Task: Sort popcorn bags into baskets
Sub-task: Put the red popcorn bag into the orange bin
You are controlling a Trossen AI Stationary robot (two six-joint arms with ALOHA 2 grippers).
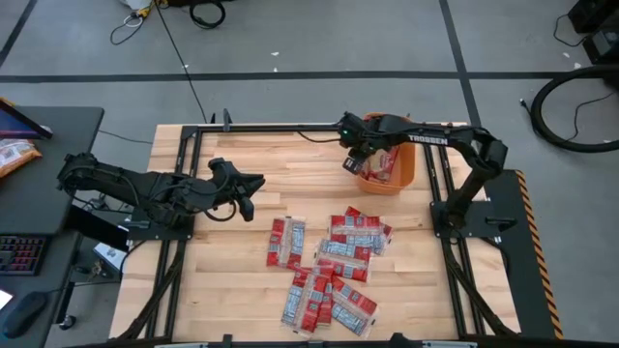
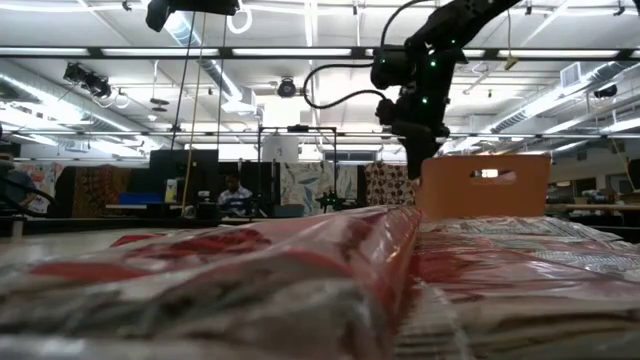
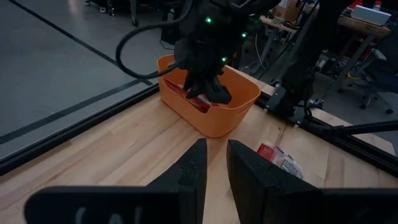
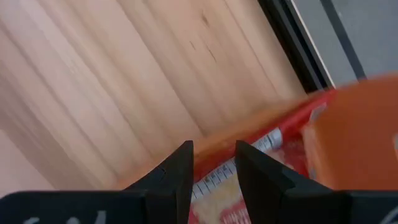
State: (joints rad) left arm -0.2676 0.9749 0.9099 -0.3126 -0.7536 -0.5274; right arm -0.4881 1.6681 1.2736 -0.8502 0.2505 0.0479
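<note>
Dark right fingers (image 4: 177, 171): apart, nothing clamped, packet and orange rim just beyond them
Right gripper (image 1: 354, 160): over the near-left edge of the orange plastic rectangular bin (image 1: 401, 179); red packets already inside
Left gripper (image 1: 248, 193): fingers a narrow gap apart, empty, above bare wood, left of centre
Red flat popcorn packets (image 1: 329, 266): loose overlapping pile on the light wooden table (image 1: 242, 280), a short gap from the bin
</note>
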